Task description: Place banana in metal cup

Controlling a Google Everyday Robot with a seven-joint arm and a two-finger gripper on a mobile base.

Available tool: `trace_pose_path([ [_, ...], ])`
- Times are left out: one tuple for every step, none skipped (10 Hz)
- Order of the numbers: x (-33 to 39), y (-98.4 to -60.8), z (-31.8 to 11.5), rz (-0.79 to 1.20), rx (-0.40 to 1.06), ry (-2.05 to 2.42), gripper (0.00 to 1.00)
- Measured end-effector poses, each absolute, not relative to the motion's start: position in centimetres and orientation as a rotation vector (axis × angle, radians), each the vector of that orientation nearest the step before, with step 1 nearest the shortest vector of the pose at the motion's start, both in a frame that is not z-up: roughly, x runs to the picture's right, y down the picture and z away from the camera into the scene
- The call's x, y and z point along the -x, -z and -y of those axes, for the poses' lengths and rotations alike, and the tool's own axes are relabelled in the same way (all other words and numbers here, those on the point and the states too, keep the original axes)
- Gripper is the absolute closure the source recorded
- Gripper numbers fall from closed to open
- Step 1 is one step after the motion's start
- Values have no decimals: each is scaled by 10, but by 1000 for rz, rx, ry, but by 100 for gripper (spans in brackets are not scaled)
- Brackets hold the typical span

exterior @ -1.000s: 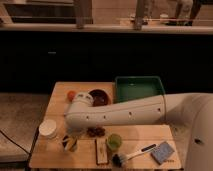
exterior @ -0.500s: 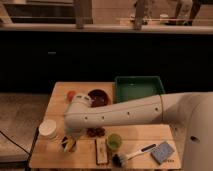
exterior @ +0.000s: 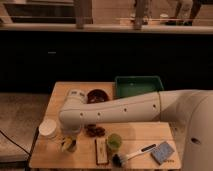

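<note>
One view only, so everything is placed relative to the white round container (exterior: 48,128) at the table's (exterior: 145,136) left edge. The white arm (exterior: 125,107) reaches across from the right and bends down just right of that container, so the gripper (exterior: 70,141) hangs low over the front-left corner, its tip mostly masked by the wrist; it is shut, but whether it is holding anything cannot be told. Something yellow, probably the banana (exterior: 66,145), shows directly under the gripper, just below-right of the container, apparently at the dark metal cup (exterior: 71,146), which is barely separable here. Judging by this, the drop into the cup is not yet underway. Further right of the container sit a light-green cup (exterior: 114,142), a brush (exterior: 131,154), a blue sponge (exterior: 163,152), and behind them a dark bowl (exterior: 97,95) and green tray (exterior: 138,85), all clear of the working spot.
</note>
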State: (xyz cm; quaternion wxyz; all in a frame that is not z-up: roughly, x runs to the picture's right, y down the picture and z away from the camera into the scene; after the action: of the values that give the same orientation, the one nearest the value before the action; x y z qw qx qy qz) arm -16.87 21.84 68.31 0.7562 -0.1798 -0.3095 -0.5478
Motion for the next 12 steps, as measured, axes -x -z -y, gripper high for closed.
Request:
trace_pose_path([
  [171,-681,-218,699,406,1197,100],
  [173,-678,-218,724,419,1200,100],
  [177,-673,-220,761,437,1205,100],
  [179,-668,-222,786,451,1207,100],
  [180,-664,-224,805,465,1208,100],
  [181,-659,-226,824,479,1209,100],
  [182,-654,-228,839,502,1208,100],
  [184,-650,-231,858,523,1204,100],
  [184,-647,-234,887,558,1180,100],
  [183,-647,-237,914,588,1153,100],
  [184,-648,-240,936,604,1136,100],
  [185,-650,-242,967,622,1107,100],
])
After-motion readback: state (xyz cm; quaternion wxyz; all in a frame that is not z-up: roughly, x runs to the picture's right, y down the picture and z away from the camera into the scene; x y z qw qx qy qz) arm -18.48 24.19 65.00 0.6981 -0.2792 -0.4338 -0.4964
